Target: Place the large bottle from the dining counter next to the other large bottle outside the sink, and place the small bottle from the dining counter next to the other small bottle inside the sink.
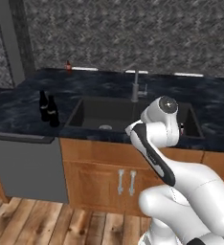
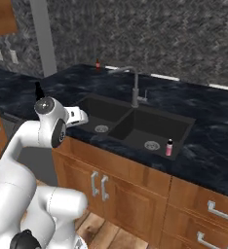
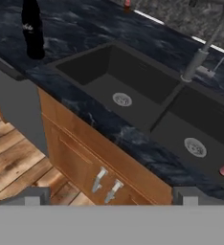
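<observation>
Two black bottles (image 1: pixel 48 108) stand paired left of the sink (image 2: pixel 135 127); pink bottle (image 2: pixel 169 147) awaits inside; gripper (image 3: pixel 109 194) wide, empty.

No lettering, brand, number or sign can be read anywhere.
</observation>
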Controlling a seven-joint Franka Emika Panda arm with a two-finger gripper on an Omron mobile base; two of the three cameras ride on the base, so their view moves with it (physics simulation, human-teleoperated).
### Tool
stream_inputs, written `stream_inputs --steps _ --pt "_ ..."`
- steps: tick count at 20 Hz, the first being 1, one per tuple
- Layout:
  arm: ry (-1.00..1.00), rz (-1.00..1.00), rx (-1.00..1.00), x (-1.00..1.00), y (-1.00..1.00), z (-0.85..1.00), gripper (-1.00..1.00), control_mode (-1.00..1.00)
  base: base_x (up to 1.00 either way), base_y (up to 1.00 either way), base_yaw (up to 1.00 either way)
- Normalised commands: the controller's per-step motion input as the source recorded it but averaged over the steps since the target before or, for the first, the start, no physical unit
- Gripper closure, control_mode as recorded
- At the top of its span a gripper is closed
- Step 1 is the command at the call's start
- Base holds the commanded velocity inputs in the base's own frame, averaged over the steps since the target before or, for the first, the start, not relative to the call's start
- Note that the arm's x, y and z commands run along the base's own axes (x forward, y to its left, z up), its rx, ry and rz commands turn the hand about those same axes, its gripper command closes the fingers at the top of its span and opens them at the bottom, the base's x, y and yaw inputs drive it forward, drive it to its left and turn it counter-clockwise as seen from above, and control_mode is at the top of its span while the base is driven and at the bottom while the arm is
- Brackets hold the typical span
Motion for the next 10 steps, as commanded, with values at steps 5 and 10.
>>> stream_inputs --steps 5,10 --pt "0.0 0.0 0.0 0.0 0.0 0.0 -1.0 1.0 0.0 -0.93 0.0" --pt "0.0 0.0 0.0 0.0 0.0 0.0 -1.0 1.0 0.0 -0.98 0.0"
